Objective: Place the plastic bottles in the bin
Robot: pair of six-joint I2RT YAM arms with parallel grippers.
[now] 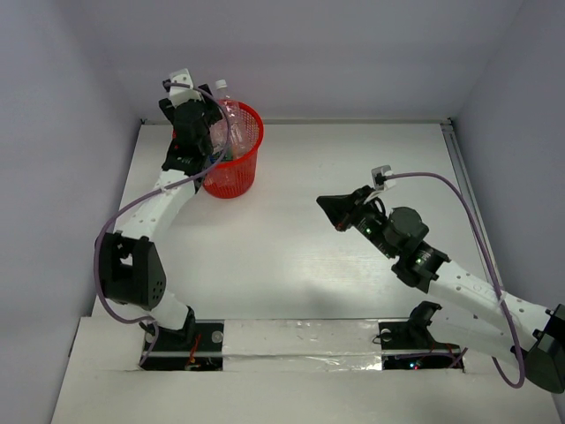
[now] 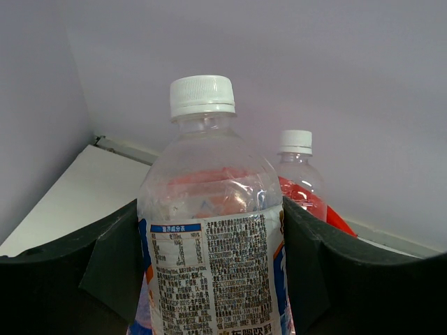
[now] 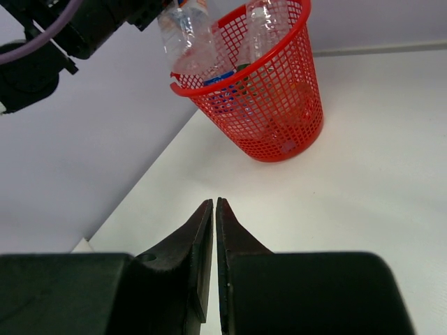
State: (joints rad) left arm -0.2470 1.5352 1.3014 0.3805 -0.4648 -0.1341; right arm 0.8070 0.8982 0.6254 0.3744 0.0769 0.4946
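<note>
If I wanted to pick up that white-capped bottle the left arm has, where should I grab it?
I'd say around the labelled middle of the bottle, coming in from the side, as the left pincer does. The body there is wide and straight-walled, while the shoulder above tapers in to the cap.

A robot test booth in a lab.
Plain pale walls (image 1: pixel 353 53) close in a white table (image 1: pixel 353 177) on three sides. A left arm (image 1: pixel 159 208) and a right arm (image 1: pixel 468 287), white and black, are bolted at its near edge, with a purple cable (image 1: pixel 481 230) looping off and silver tape (image 1: pixel 300 362) between their bases.
</note>
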